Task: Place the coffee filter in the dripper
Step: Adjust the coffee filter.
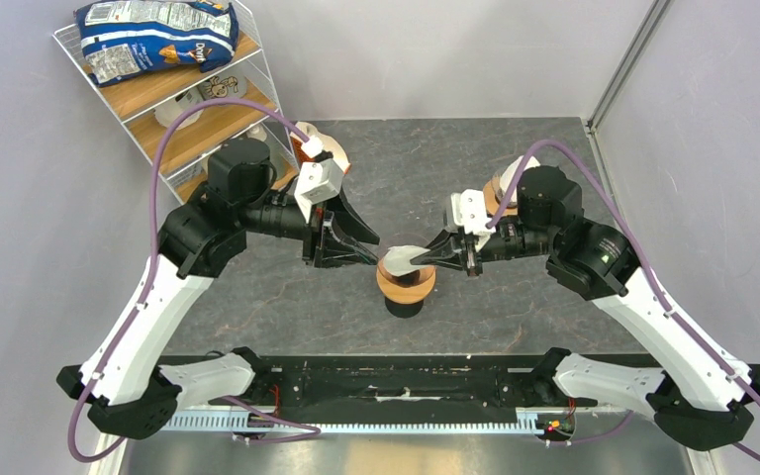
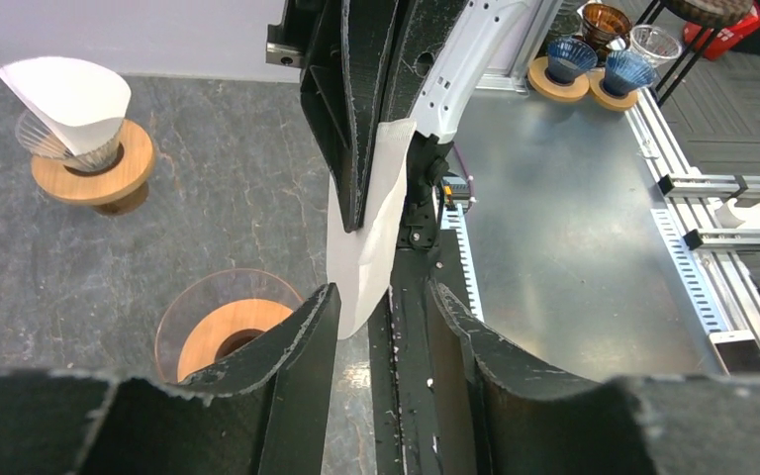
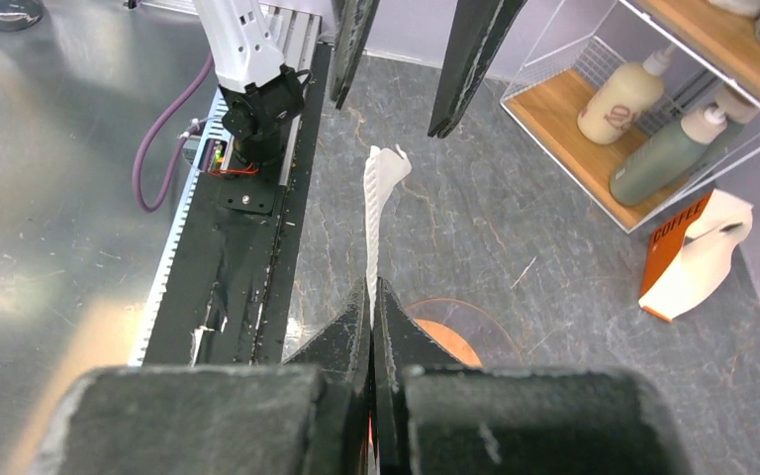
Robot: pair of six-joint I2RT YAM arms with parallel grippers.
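Here, as seen in the top view:

1. The right gripper [image 1: 421, 259], reaching in from 3 o'clock, is pinching the coffee filter [image 1: 401, 254] with its jaws fully closed.
2. The filter, pressed flat, is hanging over the dripper [image 1: 406, 285], with its long axis running 3-to-9 o'clock.
3. The left gripper [image 1: 374, 249], at 9 o'clock, is standing part-open beside the filter's free edge and holding nothing.
4. A packet [image 3: 698, 252] at 11 o'clock and a second dripper [image 2: 86, 176] at 2 o'clock are standing clear.

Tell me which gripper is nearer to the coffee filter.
Right. The right gripper is shut on the coffee filter; the left gripper stands open at its other end.
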